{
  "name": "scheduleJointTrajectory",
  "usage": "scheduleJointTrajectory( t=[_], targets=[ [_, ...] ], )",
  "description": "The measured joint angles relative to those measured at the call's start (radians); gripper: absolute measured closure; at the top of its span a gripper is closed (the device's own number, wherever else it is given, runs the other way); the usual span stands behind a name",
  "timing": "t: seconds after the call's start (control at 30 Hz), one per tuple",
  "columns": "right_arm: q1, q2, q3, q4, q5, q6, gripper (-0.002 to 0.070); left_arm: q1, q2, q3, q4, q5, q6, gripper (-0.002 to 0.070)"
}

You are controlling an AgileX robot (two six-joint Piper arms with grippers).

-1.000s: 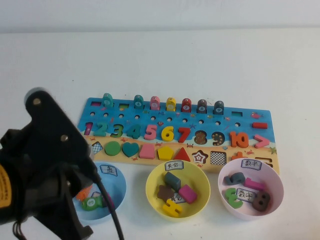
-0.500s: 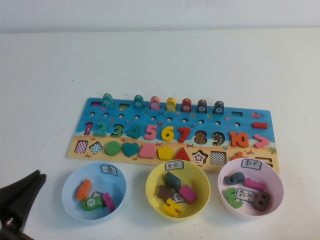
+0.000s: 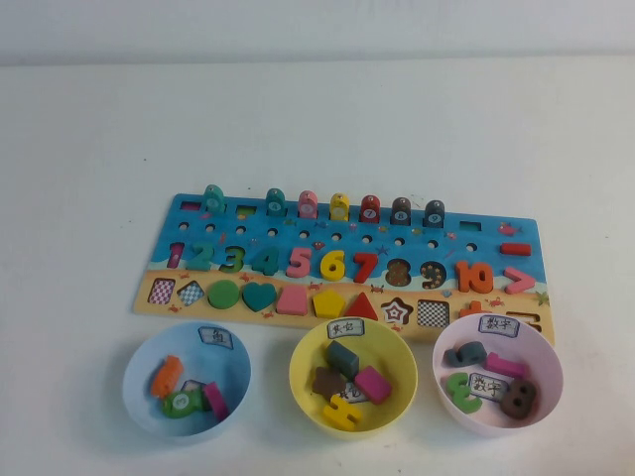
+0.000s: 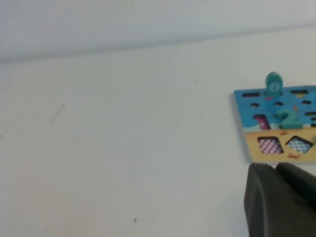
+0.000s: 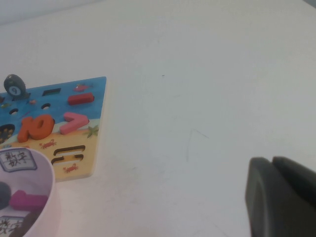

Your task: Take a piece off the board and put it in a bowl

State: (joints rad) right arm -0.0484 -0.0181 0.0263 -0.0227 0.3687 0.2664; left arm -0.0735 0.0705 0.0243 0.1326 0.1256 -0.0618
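The slot for the slim pink numeral "1" (image 3: 175, 255) at the left end of the board (image 3: 306, 280) is empty. It also shows in the left wrist view (image 4: 260, 121). The pale pink bowl (image 3: 551, 362) stands in front of the board's right end and holds several pieces; its wall shows in the right wrist view (image 5: 47, 197). Neither arm shows in the high view. My left gripper (image 4: 275, 167) is shut and empty, off the board's left end. My right gripper (image 5: 271, 160) is shut and empty, over bare table off the board's right end.
A light blue bowl (image 3: 139, 397) and a yellow bowl (image 3: 303, 382), each with several pieces, stand in front of the board. Coloured pegs (image 3: 308, 204) stand along its far edge. White table lies all round.
My left arm, over the light blue bowl a second ago, has pulled back to the lower left and out of the high view. The board's pieces have not moved.
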Motion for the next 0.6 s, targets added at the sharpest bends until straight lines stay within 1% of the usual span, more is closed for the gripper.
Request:
scheduleJointTrajectory(
  t=[0.1, 0.2, 0.27, 0.6],
  targets=[
    [0.0, 0.0, 0.0, 0.0, 0.0, 0.0, 0.0694, 0.049, -0.026, 0.001, -0.003, 0.098, -0.067, 0.0678],
    [0.0, 0.0, 0.0, 0.0, 0.0, 0.0, 0.0694, 0.09, -0.066, 0.001, -0.02, 0.192, -0.085, 0.0678],
    [0.0, 0.0, 0.0, 0.0, 0.0, 0.0, 0.0694, 0.109, -0.077, 0.001, -0.026, 0.224, -0.088, 0.0678],
    [0.0, 0.0, 0.0, 0.0, 0.0, 0.0, 0.0694, 0.116, -0.08, 0.001, -0.028, 0.243, -0.084, 0.0678]
  ],
)
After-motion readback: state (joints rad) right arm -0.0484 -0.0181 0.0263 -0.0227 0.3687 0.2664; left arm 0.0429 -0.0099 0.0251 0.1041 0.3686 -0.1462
